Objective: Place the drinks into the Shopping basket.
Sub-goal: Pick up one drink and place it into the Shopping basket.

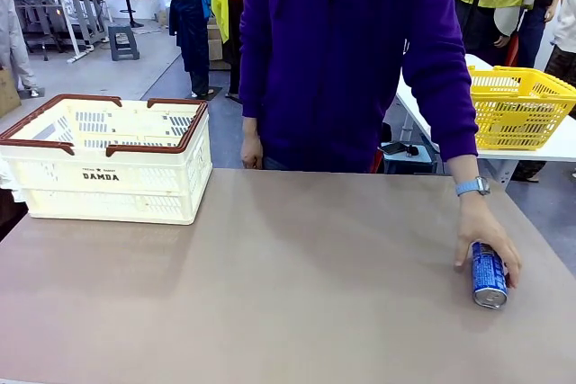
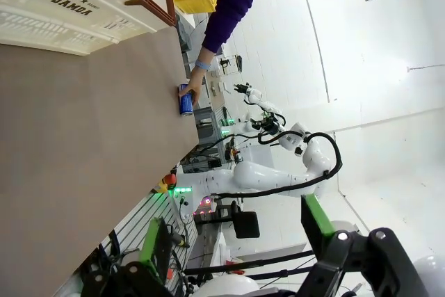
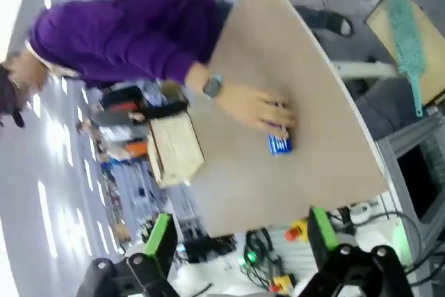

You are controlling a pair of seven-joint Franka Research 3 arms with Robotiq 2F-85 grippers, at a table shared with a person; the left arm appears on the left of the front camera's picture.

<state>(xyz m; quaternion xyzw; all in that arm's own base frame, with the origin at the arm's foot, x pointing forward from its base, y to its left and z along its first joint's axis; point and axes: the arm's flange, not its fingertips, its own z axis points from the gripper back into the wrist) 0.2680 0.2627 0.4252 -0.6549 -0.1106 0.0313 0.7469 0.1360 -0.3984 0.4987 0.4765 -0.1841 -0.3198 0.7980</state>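
Note:
A blue drink can (image 1: 489, 274) with white lettering lies on the brown table at the right, under the hand (image 1: 483, 236) of a person in a purple sweater. The same can (image 2: 185, 101) (image 3: 279, 143) appears small in both wrist views. The cream Shopping basket (image 1: 106, 165) with a dark brown rim and "DAMDA" on its side stands at the table's left rear (image 2: 69, 1) (image 3: 174, 147). My left gripper (image 2: 233, 234) is open with nothing between its green-padded fingers, away from the table. My right gripper (image 3: 236, 231) is open too, off the table's edge.
A bright yellow mesh basket (image 1: 517, 105) stands on a white table behind at the right. The person (image 1: 346, 51) stands at the far edge, one arm reaching onto the table. The other white arm (image 2: 278, 172) shows beyond the table's end in the left wrist view.

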